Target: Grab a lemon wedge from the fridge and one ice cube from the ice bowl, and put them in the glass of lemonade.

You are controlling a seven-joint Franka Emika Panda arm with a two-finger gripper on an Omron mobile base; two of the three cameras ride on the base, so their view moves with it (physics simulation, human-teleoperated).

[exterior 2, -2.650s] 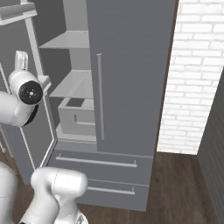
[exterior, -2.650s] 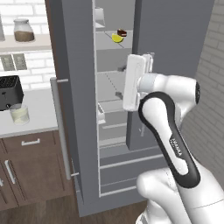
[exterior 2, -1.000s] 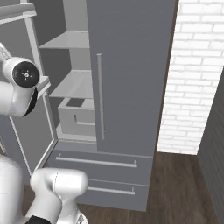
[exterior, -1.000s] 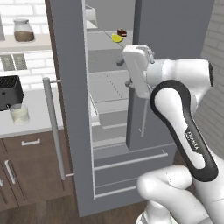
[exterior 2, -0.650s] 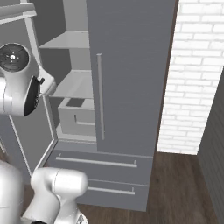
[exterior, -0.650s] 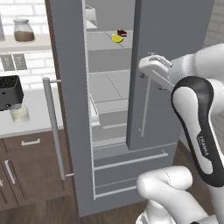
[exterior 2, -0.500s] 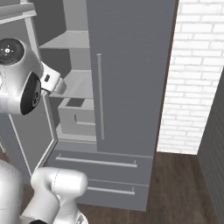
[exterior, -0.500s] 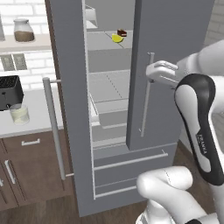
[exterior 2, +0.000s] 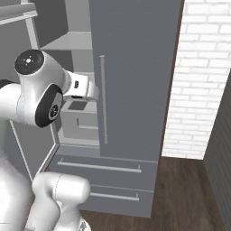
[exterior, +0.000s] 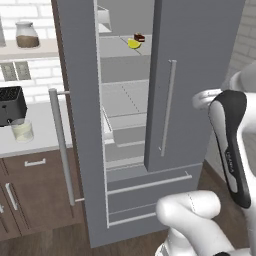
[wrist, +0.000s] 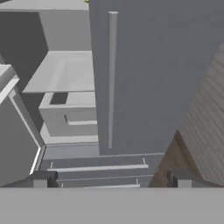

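Left base view: the fridge (exterior: 200, 75) has its left door swung open and its right door shut. The lemon wedge (exterior: 133, 44) sits on an upper shelf inside, beside a small dark red-brown block (exterior: 139, 37), well above and to the left of where my arm bends off the right edge. The glass of lemonade (exterior: 22, 131) stands on the surface far to the left, next to a black toaster (exterior: 11, 105). I judge that nothing has been collected yet.

Right base view: the hand sits in front of the closed door's bar handle (exterior 2: 103, 99), level with the lower shelves. I cannot make out the claw's fingers here.

Hand view: the claw (wrist: 109, 178) is spread wide and empty, its tips framing the lower drawers; the handle rises straight ahead. A yellow speck of the wedge sits at the top edge, far above the claw.

Remaining, as I judge it: wedge pickup, ice cube, both drops.
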